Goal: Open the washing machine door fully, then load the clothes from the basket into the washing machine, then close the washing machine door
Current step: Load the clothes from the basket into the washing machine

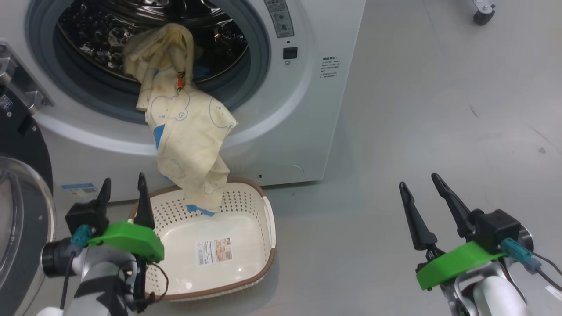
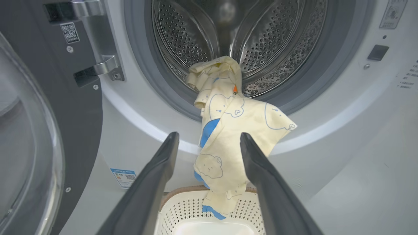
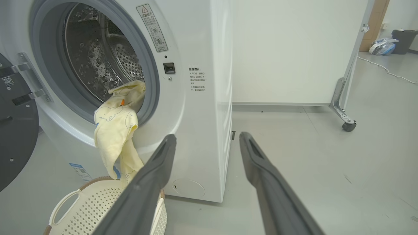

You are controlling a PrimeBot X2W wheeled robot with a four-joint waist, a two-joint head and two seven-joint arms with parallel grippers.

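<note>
The left gripper (image 1: 123, 180) hovers with its two long dark fingers spread wide and empty, just beside the near corner of the small cream perforated basket (image 1: 264, 259). The right gripper (image 1: 418, 181) is also open and empty, well apart over bare grey floor. The round black-rimmed glass washing machine door (image 1: 22, 210) stands swung open at the left. The pale yellow clothes with blue patches (image 1: 189, 131) are only half loaded: the top bunches on the lip of the big white washing machine (image 1: 298, 131), and the rest hangs down its front into the basket. Pushing the fabric in and closing the door remain. The door is cut off at the frame edge, and whether the hem touches the basket floor is unclear.
</note>
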